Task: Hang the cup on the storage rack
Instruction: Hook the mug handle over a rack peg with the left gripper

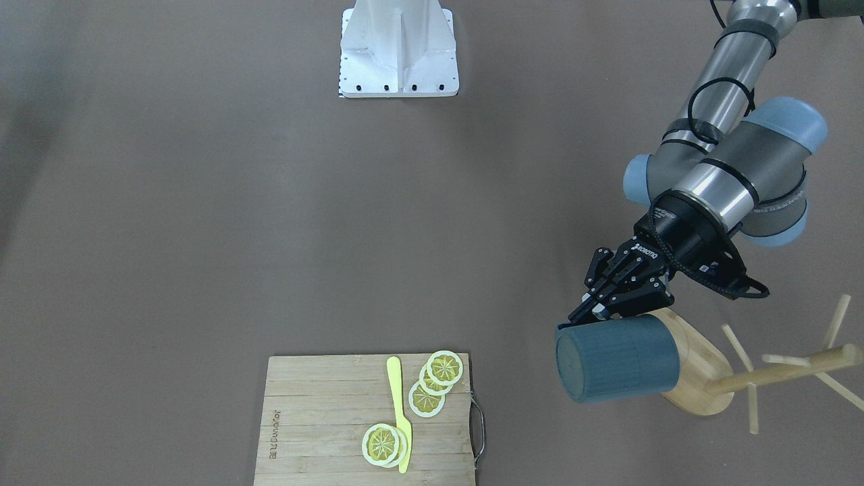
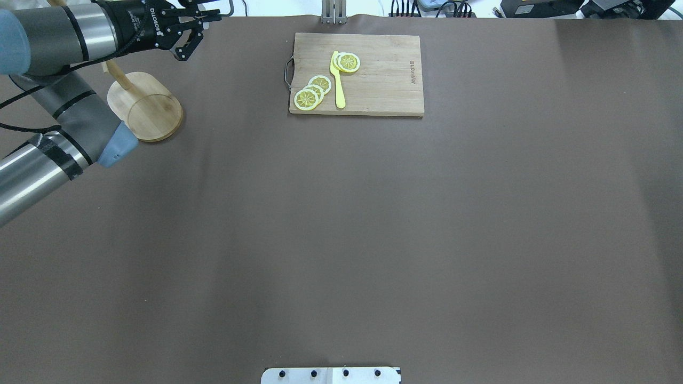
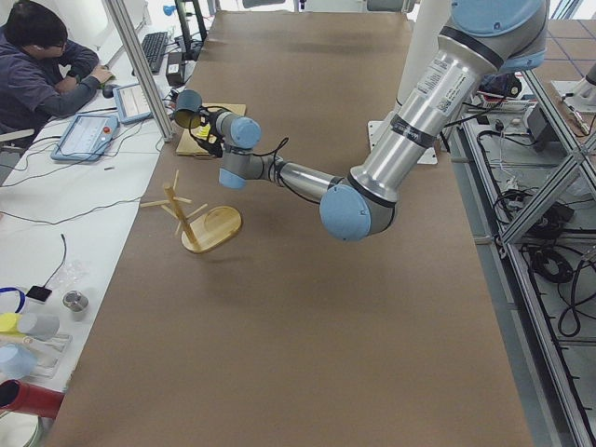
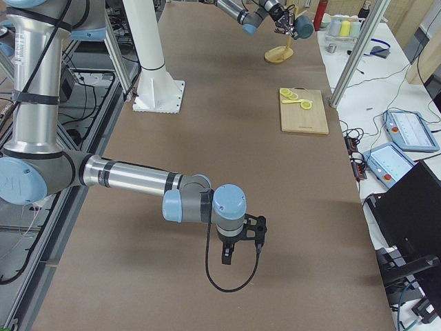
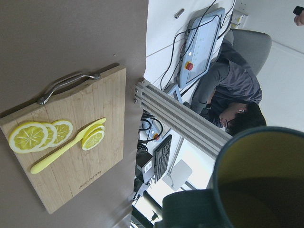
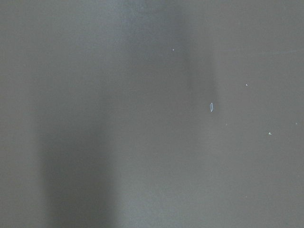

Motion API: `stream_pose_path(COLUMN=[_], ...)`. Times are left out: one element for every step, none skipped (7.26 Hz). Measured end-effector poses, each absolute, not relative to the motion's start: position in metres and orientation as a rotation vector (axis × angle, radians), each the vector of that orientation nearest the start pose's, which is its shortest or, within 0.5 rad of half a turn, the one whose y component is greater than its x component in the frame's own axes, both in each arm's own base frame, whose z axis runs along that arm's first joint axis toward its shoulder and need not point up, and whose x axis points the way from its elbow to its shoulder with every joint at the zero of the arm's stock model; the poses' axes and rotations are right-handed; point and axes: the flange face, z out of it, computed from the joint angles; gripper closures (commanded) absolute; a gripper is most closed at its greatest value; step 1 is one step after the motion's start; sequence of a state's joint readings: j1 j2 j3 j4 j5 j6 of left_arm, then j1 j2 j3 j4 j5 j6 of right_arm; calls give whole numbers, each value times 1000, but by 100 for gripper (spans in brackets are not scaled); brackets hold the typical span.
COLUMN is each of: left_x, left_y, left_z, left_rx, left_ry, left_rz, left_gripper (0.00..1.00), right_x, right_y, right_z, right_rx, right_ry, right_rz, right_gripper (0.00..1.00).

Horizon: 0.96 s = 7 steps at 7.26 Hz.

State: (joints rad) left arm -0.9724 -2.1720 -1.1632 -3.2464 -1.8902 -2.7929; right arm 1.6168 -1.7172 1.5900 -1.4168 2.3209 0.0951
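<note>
The cup (image 1: 617,358) is off the table (image 1: 202,202), lying sideways just beside the rack (image 1: 702,370). The left fingers (image 1: 587,310) pinch it, and its handle is hidden. It may slip from that pinch. If the loop misses, its body may bump the rack's post or pegs (image 1: 736,347) and tip the rack. The right fingers (image 4: 226,255) are far from the rack, and I cannot tell their state. Count: one cup, one rack, one board (image 1: 317,418), one knife (image 1: 395,385), five lemon slices (image 1: 446,368).

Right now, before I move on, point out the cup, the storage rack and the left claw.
cup (image 1: 617,359): front-facing view, on its dark side wall.
storage rack (image 1: 698,358): front-facing view, on its oval base.
left claw (image 1: 591,312): front-facing view, midway between its fingertips, at the cup.
</note>
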Motion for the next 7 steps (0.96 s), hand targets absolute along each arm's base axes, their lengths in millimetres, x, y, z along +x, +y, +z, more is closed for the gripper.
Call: stream_pose_path(left_x=[299,295,291,287,282,279,275], left_y=[-621,-616,-611,-606,-600,-595,-592], left_z=[336,354,368,386,406,422,433], left_rx=[-539,-580,-612,-631,-639,-642,-641], left_ry=[2028,2063,2091,2121,2150,2169,2184], left_rz=[-1163,-1147,-1137,-1124,-1104,-1086,-1075], left_gripper=[100,100,100,100,100,100,100], right_x=[85,85,85,85,85,85,85], right_y=[-426,-426,-426,-425,-424,-422,-421], right_z=[702,702,702,702,703,704,705], right_rx=[15,26,32,34,33,31,30], right_ry=[-751,-750,-750,-750,-749,-748,-748], right_rz=[121,117,115,114,114,115,115], right_gripper=[0,0,0,0,0,0,0])
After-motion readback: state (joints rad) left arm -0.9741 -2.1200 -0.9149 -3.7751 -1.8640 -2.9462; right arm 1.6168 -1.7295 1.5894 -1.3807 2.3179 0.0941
